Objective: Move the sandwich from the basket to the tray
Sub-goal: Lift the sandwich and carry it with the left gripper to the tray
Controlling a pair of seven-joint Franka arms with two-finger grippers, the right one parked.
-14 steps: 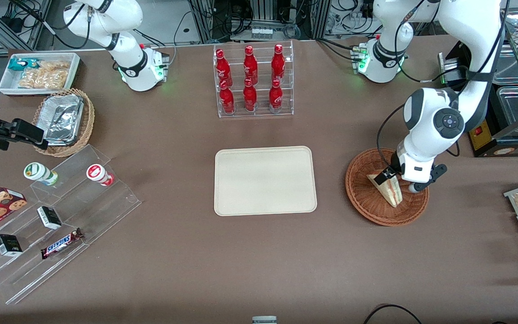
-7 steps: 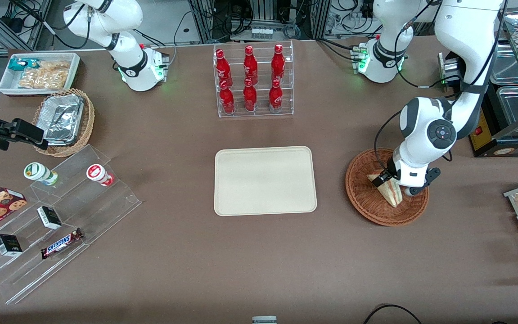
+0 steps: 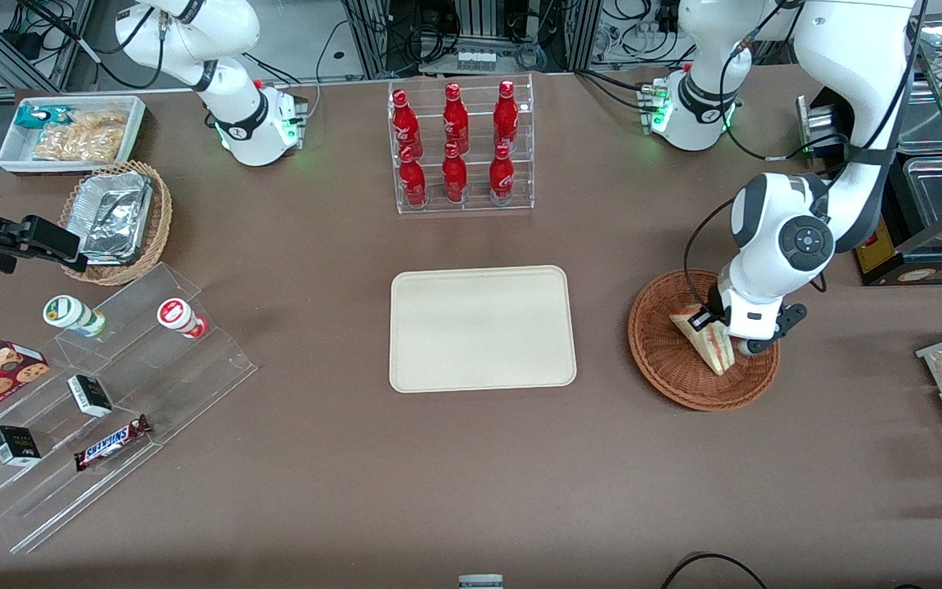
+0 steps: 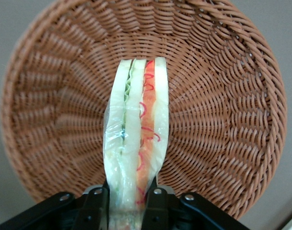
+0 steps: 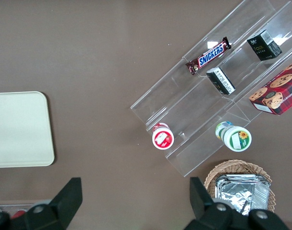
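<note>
The working arm point(image 3: 839, 123) is built of glossy white rounded shells with dark grey bands at the joints. Its last big joint carries a round dark grey cap point(image 3: 804, 239) with a small blue dot ringed by tiny marks. Thin black cables loop along the links and hang in a curve beside the wrist. The white base point(image 3: 687, 110) is bolted to the table point(image 3: 471, 474), with a green light glowing on it and a black ring around its neck. The pincer point(image 3: 713, 324) is black; in the left wrist view its two fingers point(image 4: 95, 203) are dark, angular bars, each studded with small silver screws.
</note>
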